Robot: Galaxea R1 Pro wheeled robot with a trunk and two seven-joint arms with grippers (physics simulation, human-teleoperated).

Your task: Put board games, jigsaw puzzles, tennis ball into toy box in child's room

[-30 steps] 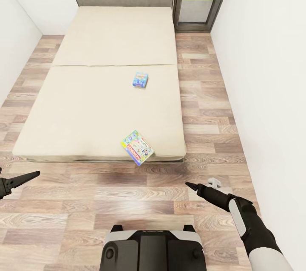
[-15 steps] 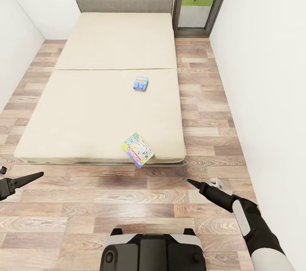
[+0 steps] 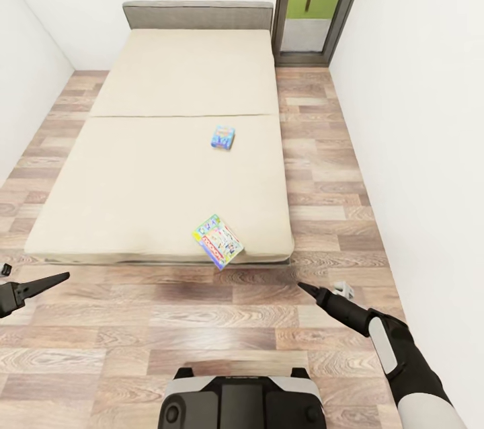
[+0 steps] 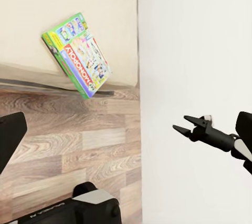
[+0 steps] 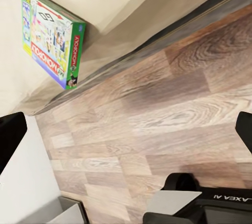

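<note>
The wide cream mattress bed [image 3: 161, 167] with its grey upholstered headboard fills the room from ten to one o'clock, its foot edge running just ahead of the robot. Wood-plank floor [image 3: 222, 321] borders it, with a free strip along the white wall at three o'clock leading to the dark-framed glass door [image 3: 316, 5] at one o'clock. The nearer flat, brightly printed Monopoly board game box [image 3: 218, 241] lies at twelve o'clock with one corner hanging over the bed's foot edge; the smaller blue board game box [image 3: 224, 136] sits farther up, mid-mattress, well apart from it. The black left end effector [image 3: 33, 284] hangs at nine o'clock and the black right end effector [image 3: 316, 294] at four o'clock, both over bare floor; the right one's fingers look apart in the left wrist view, while for the left I cannot tell. The step in hand appears to be approaching the bed to collect the nearer box. Doing it well likely means rolling straight forward, stopping short of the bed frame, and taking the overhanging corner with the right arm, since a push could tip it off.
</note>
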